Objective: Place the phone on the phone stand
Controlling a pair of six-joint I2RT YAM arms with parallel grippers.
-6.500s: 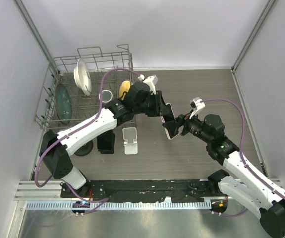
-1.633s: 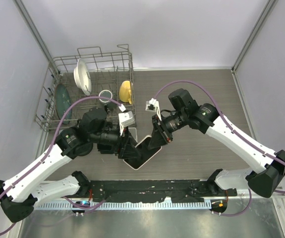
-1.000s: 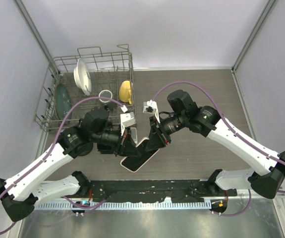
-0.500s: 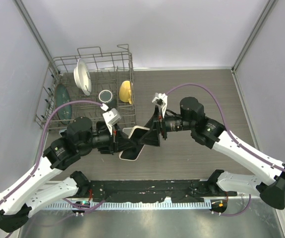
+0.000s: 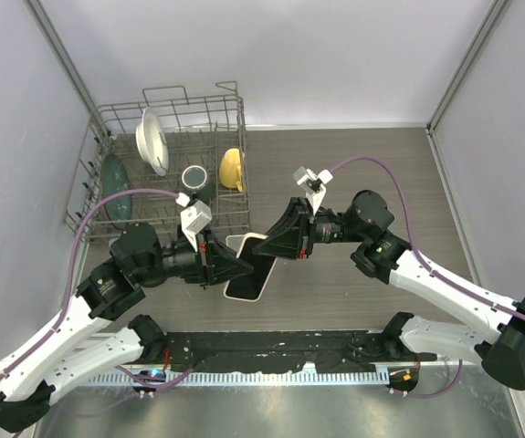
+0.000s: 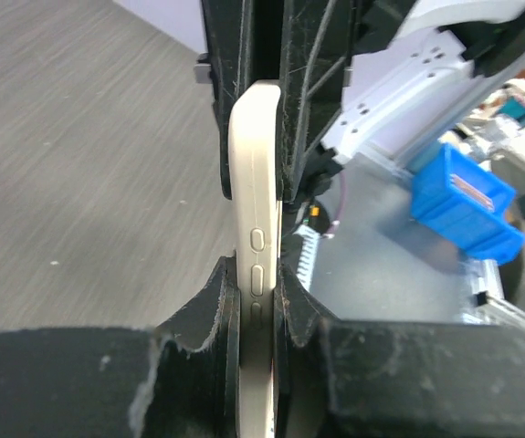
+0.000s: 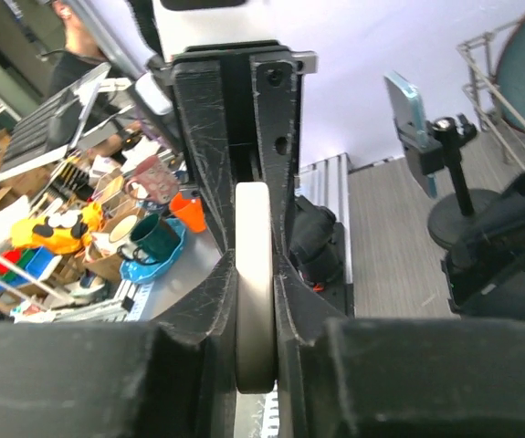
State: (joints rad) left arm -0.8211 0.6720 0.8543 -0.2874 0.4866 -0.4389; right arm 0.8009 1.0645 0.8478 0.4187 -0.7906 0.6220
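I see the phone (image 5: 251, 266) held tilted over the table (image 5: 381, 164) just in front of the dish rack (image 5: 171, 128), with my left gripper (image 5: 232, 270) pinched narrowly on its left side and my right gripper (image 5: 278, 247) clamped just as tightly on its opposite end.

Top view: white plastic phone stand (image 5: 236, 240) mostly hidden behind cream-cased dark-screened phone (image 5: 252, 271), only sliver showing at phone's upper-left corner; whether phone touches it, cannot tell. Left wrist view: phone edge-on, screen unseen, lower end cut off by bottom edge. Right wrist view: phone edge-on too, clutter behind phone blurred.
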